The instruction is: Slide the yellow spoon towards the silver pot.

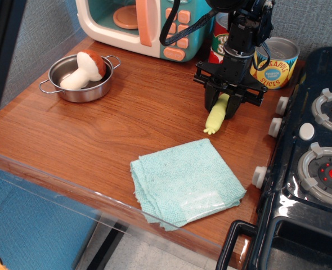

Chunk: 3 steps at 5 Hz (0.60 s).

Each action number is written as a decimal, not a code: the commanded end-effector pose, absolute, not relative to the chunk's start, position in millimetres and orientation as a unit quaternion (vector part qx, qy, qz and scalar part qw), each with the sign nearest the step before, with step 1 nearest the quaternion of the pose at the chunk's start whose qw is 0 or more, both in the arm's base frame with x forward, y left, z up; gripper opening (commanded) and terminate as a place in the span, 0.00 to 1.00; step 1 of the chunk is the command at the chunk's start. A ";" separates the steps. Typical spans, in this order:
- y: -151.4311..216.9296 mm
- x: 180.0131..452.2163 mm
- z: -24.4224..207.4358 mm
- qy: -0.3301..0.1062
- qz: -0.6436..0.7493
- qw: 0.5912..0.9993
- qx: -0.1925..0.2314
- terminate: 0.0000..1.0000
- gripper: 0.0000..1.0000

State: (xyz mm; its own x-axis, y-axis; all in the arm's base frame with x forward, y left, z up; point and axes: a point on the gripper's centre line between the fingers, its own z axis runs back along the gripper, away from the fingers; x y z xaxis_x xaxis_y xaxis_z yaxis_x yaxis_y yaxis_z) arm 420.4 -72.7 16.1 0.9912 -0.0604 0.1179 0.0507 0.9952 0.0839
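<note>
Gripping the yellow spoon (216,117), the claw (222,107) has its two black fingers pressed against the upper part of the pale handle, one on each side; the arm comes down almost vertical from the top of the view, with black cables along it. Only the handle shows, its lower tip on the wood, pointing toward the folded light blue cloth (185,183).

From the left: the silver pot (79,79) stands on the wooden counter (98,135), well apart from the spoon, and holds a toy mushroom (84,68) with a brown cap. Behind it is a toy microwave (140,25) with orange buttons. Right of the microwave, behind the arm, is a red can (219,42) whose label starts with "TO". Next is a yellow can (274,63) reading "SLICES". At the far right is a black toy stove (315,163) with white knobs
</note>
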 end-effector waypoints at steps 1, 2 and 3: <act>-38.4 432.1 94.9 -0.155 -0.007 0.988 0.007 0.00 0.00; -5.7 429.1 103.6 -0.163 -0.024 0.986 0.014 0.00 0.00; 20.7 429.0 98.7 -0.149 -0.045 0.988 0.014 0.00 0.00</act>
